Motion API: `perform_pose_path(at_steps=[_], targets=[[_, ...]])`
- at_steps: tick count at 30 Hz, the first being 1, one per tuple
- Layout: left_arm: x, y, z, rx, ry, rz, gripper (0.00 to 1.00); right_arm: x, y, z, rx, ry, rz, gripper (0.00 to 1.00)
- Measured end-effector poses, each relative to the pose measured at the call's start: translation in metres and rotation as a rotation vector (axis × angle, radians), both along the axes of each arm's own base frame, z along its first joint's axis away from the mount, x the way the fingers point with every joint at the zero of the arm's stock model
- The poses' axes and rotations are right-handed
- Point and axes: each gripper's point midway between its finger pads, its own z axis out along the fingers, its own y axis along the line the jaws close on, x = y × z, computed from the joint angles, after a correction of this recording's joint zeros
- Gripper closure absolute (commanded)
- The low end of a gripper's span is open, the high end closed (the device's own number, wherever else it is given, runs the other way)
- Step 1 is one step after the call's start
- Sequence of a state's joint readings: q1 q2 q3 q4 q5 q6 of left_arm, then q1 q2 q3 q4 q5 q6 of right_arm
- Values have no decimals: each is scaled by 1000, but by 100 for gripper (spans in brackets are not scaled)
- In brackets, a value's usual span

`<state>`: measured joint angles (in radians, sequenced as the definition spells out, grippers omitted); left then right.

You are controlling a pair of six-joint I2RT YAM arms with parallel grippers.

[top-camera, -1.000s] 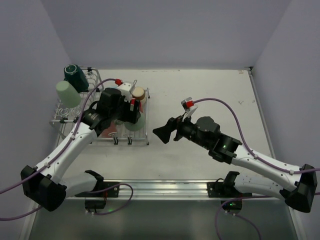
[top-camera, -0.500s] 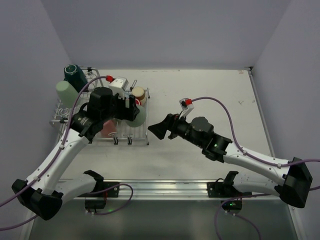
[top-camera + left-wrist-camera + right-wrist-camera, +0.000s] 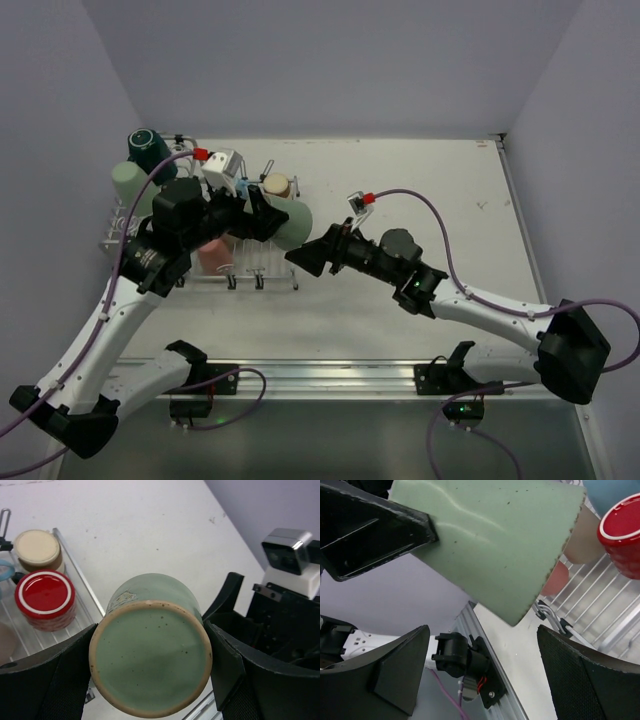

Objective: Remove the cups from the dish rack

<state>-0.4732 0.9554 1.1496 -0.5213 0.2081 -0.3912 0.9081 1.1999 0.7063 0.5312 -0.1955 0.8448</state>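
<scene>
White table: left gripper clamps pale green cup off dish rack, right gripper wide open, empty, just beside; handover likely next, needs jaws aligned around cup.

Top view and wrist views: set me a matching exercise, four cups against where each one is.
Cups:
1. speckled green cup
2. red cup
3. dark teal cup
4. beige cup

Places:
A. far left corner of the dish rack
B. far right corner of the dish rack
C. between the fingers of the left gripper, clear of the rack
D. on the rack tray, right beside the beige cup

Pairs: 1-C, 2-D, 3-A, 4-B
</scene>
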Motion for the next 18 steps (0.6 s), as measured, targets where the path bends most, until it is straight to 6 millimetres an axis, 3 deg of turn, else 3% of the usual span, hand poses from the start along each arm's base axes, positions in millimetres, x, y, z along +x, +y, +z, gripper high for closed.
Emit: perform_pose_path(at_steps=[6, 14, 17, 18], targets=[[-11, -17, 19, -116, -12, -82, 100, -3, 5, 9, 39, -32, 32, 10], [-23, -30, 26, -226, 13, -145, 100, -9, -2, 46, 141, -148, 39, 18], [-29, -33, 27, -266, 25, -163, 100, -14, -8, 60, 174, -198, 38, 24], [-30, -35, 29, -287, 24, -172, 100, -16, -10, 64, 184, -213, 44, 33]])
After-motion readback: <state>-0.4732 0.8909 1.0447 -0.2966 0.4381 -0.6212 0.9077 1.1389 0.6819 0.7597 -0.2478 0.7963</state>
